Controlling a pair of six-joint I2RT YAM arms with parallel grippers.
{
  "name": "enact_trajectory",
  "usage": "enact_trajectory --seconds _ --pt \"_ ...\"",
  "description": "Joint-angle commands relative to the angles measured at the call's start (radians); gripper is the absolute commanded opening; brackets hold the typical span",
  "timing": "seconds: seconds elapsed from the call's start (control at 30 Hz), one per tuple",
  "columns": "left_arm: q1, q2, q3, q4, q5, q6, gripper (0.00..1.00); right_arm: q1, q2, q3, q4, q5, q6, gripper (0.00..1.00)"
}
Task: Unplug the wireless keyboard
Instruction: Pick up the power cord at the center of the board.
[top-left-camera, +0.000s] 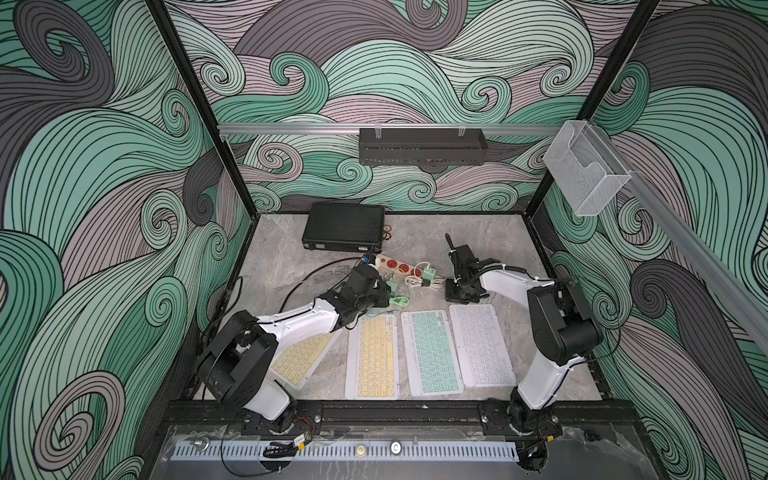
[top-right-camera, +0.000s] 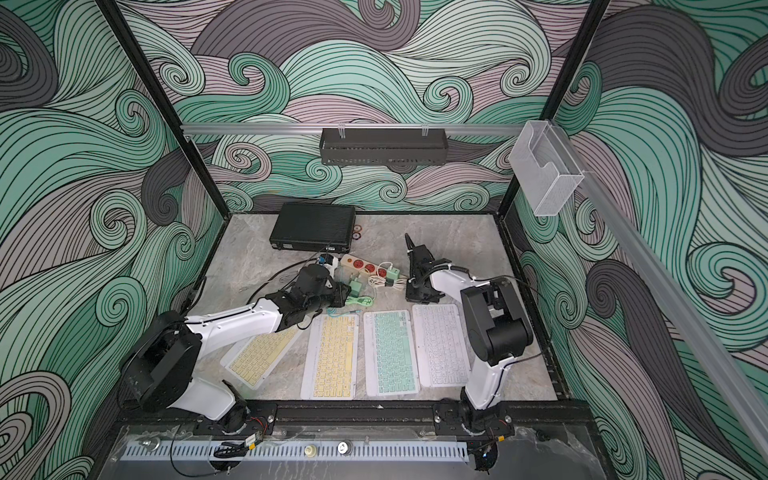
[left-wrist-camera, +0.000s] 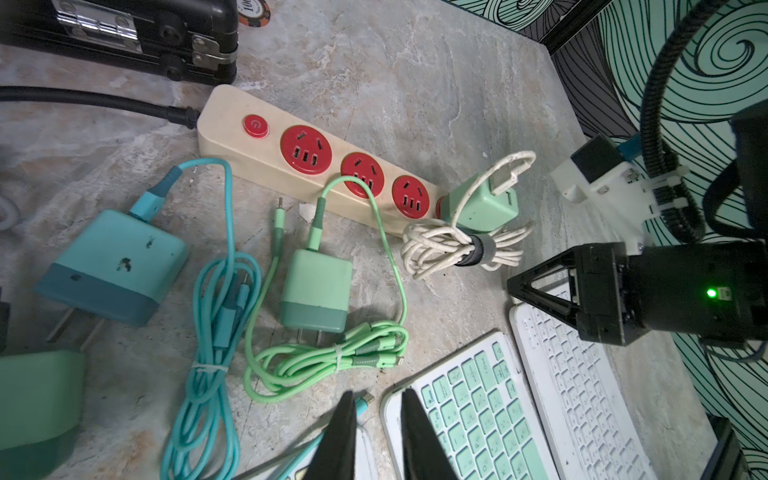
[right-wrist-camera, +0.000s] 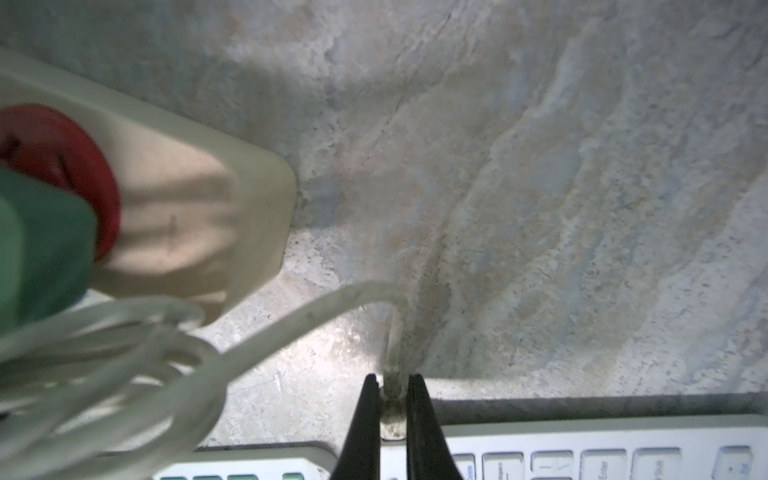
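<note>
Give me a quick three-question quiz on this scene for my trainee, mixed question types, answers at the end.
1. True or false: the right tool is shut on the white cable's plug at the white keyboard.
2. How many keyboards lie on the table?
3. Where on the power strip is the green charger plugged in? A: the socket farthest from the red switch. B: the socket beside the switch. C: a middle socket.
Key: 1 true; 2 four; 3 A.
</note>
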Motion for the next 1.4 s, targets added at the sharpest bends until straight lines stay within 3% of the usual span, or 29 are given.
enact_trajectory --seconds 0.0,0.17,0.3,0.63,0.8,0.93,1.07,1.17,1.37 --pt "-0.002 -0.025 -0.005 0.012 0.022 -0.009 0.22 0.0 -0.074 -0.01 0.039 0.034 -0.004 0.0" --pt "-0.004 -0.039 -0.019 0.026 0.031 -0.032 0.22 0.002 -0.227 -0.157 0.21 0.031 0.011 0.0" --pt "-0.011 0.011 -0.023 0.101 0.146 -0.112 0.22 0.001 -0.296 -0.21 0.236 0.037 0.025 0.0" --pt "-0.129 0.247 0.072 0.261 0.335 -0.154 0.29 0.001 -0.406 -0.311 0.336 0.064 0.056 0.0" --pt "-0.159 0.384 0.107 0.48 0.414 -0.252 0.3 0.001 -0.419 -0.319 0.345 0.067 0.061 0.0" --pt "-0.202 0.427 0.149 0.545 0.372 -0.251 0.32 0.001 -0.408 -0.318 0.35 0.063 0.064 0.0" --pt "-0.258 0.444 0.211 0.495 0.292 -0.192 0.39 0.003 -0.406 -0.315 0.351 0.055 0.065 0.0" --pt "-0.259 0.504 0.275 0.468 0.289 -0.228 0.4 0.001 -0.405 -0.318 0.359 0.043 0.069 0.0" --pt "-0.261 0.551 0.267 0.516 0.252 -0.253 0.4 0.001 -0.415 -0.321 0.359 0.049 0.07 0.0"
